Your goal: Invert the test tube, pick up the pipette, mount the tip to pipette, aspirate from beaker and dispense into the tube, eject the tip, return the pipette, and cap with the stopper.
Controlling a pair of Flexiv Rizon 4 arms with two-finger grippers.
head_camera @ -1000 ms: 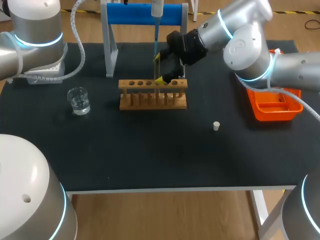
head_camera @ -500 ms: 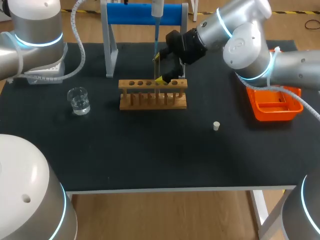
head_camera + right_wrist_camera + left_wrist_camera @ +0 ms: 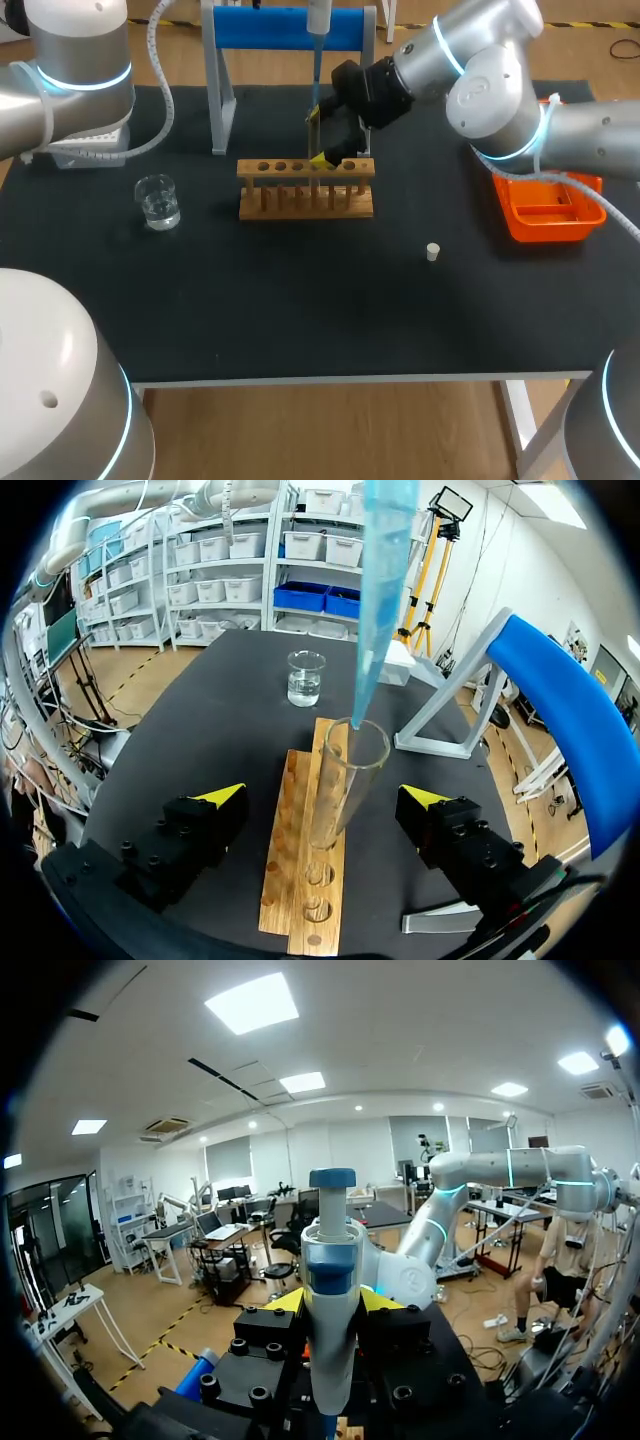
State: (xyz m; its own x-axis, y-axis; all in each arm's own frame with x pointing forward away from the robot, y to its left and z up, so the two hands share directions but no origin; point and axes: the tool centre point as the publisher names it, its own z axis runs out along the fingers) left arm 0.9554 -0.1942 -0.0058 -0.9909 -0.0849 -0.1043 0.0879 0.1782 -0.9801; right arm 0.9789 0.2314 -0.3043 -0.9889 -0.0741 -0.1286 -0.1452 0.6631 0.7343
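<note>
We log the black surface (image 3: 300,300) with the wooden rack (image 3: 305,190) at upper centre of the head view. The right tool (image 3: 322,798) is spread wide to either side of the test tube (image 3: 338,780), and neither finger touches it. The left tool (image 3: 333,1302) grips the pipette (image 3: 330,1270) body. The tube stands in the rack, long axis vertical, mouth up. The pipette tip (image 3: 378,600) comes down from directly above, axis near vertical, its point at the tube's rim. We cannot tell whether it is inside. We judge dispensing is the step in hand. It turns on the left arm holding the tip centred over the mouth.
</note>
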